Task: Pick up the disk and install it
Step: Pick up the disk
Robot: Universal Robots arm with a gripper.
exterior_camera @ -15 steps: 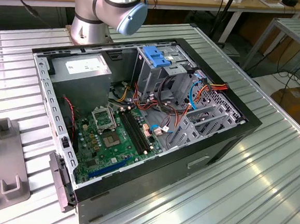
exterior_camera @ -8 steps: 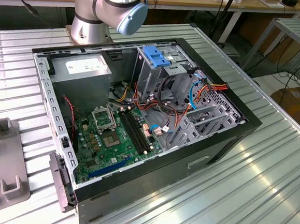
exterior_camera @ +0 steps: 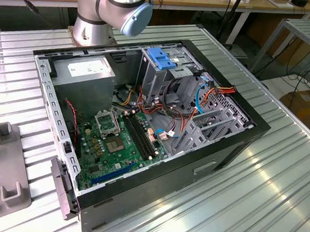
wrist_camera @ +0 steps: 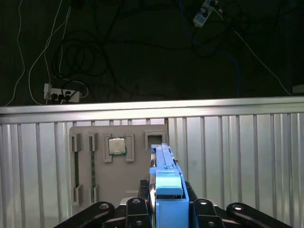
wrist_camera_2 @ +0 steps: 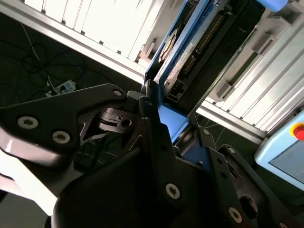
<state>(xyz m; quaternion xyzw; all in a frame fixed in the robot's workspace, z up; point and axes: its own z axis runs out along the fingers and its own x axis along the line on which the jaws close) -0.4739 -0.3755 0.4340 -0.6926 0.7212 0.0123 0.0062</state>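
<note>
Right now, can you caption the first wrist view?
Black gripper holds blue-railed silver-grey metal disk edge-on, flat grey fixture tray beyond.

A ribbed metal table (exterior_camera: 279,174) carries an open computer case (exterior_camera: 160,189), which lies on its side near the middle. The arm's base (exterior_camera: 89,33) stands on the table behind the case. At the exterior view's left, beside the case, lies a flat grey tray (exterior_camera: 0,173). In the first wrist view the tray (wrist_camera: 118,185) rests on the slats with a chip (wrist_camera: 117,146) in one pocket.

Open-top case (exterior_camera: 251,126), cables (exterior_camera: 185,110) crowding the drive cage (exterior_camera: 153,78). Free worktop (exterior_camera: 278,190) on exterior view's right. A tray (wrist_camera: 118,175) lies beyond the disk (wrist_camera: 164,161) clamped in the gripper (wrist_camera: 166,204).
</note>
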